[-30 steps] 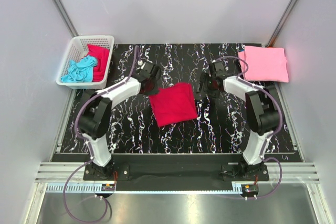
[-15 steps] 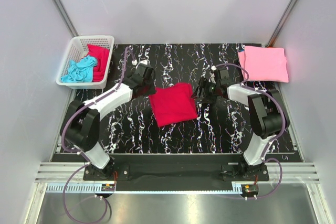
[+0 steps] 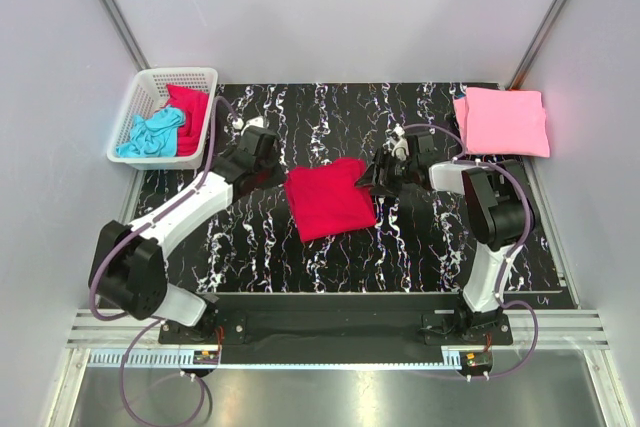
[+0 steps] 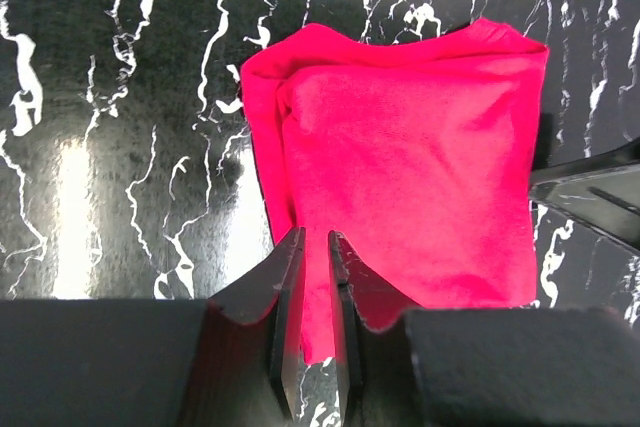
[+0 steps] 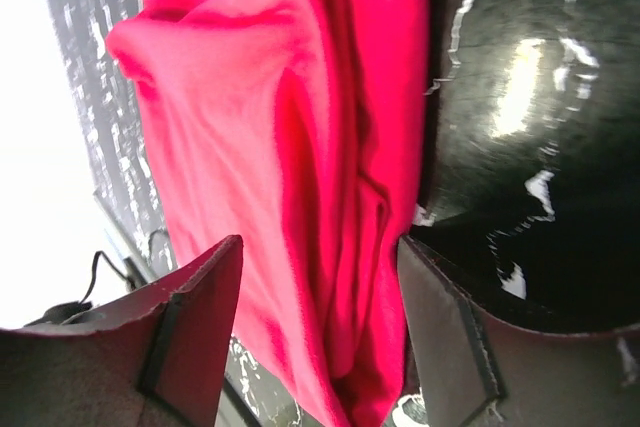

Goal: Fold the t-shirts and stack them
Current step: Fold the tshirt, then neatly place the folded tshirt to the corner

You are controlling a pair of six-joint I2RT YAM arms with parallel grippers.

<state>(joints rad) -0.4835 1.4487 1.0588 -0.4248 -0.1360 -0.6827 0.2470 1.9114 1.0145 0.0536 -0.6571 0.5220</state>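
Note:
A folded crimson t-shirt (image 3: 330,199) lies flat mid-table. My left gripper (image 3: 276,173) sits at its left edge. In the left wrist view its jaws (image 4: 316,236) stand a narrow gap apart over the shirt's (image 4: 400,147) near edge, with nothing pinched. My right gripper (image 3: 369,179) is at the shirt's right edge, and it (image 5: 318,243) stands wide open astride the layered folds of the shirt (image 5: 250,97). A folded light pink t-shirt (image 3: 501,121) lies at the back right. Turquoise (image 3: 150,134) and red (image 3: 191,108) t-shirts lie crumpled in the basket.
The white lattice basket (image 3: 150,79) stands off the table's back left corner. The black marbled table (image 3: 330,117) is walled by grey panels on three sides. A right fingertip (image 4: 590,197) shows at the right of the left wrist view.
My left arm has stretched out lower, with its gripper staying at the shirt's left edge. My right gripper has moved left and down to the shirt's right edge.

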